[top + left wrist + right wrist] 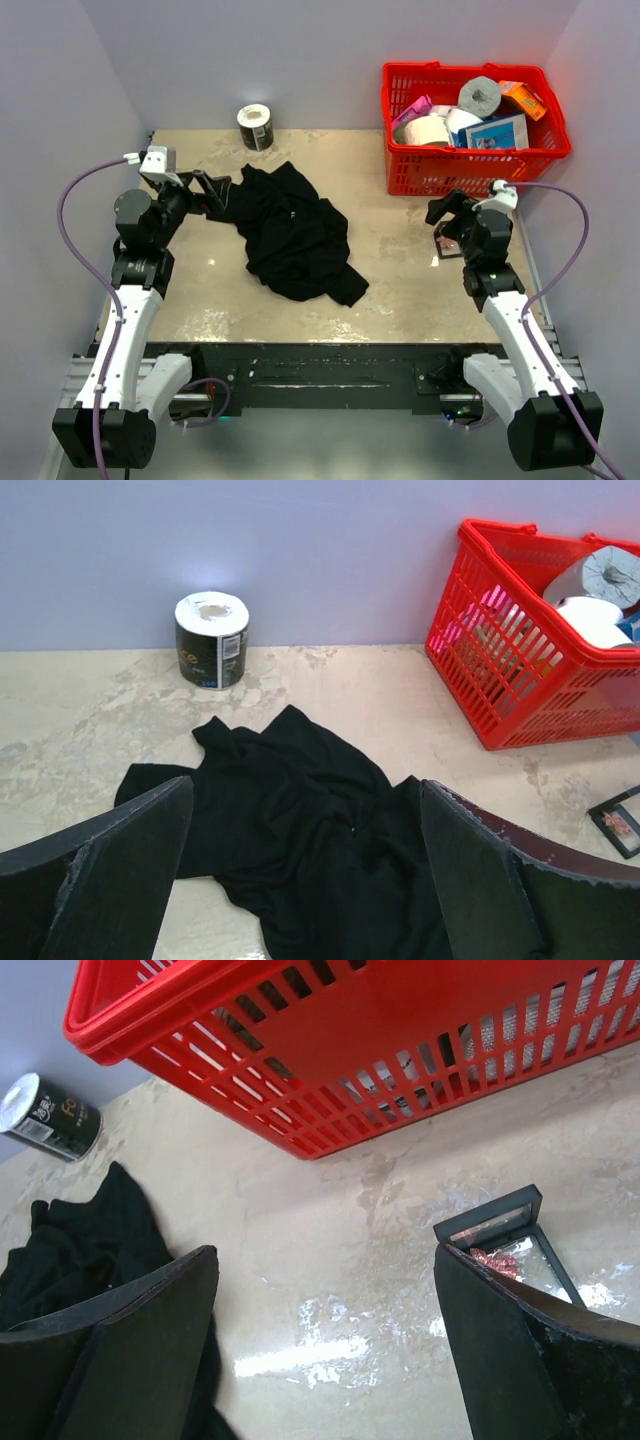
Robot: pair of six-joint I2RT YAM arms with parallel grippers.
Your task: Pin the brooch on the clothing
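Right wrist view shows brooch (493, 1260) in black-framed case (488, 1218); top external: right gripper (325, 1260) partly covers the case. Left gripper (305, 790), right gripper: jaws apart.

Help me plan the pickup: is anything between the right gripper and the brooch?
Nothing but its own black-framed box, where the brooch lies, beside the open right gripper. Whether a lid covers it is unclear.

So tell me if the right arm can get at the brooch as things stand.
Probably yes: the right arm hangs close beside the brooch, jaws open, nothing between them. But the brooch seems to lie in a black-framed case; a clear lid may cover it.
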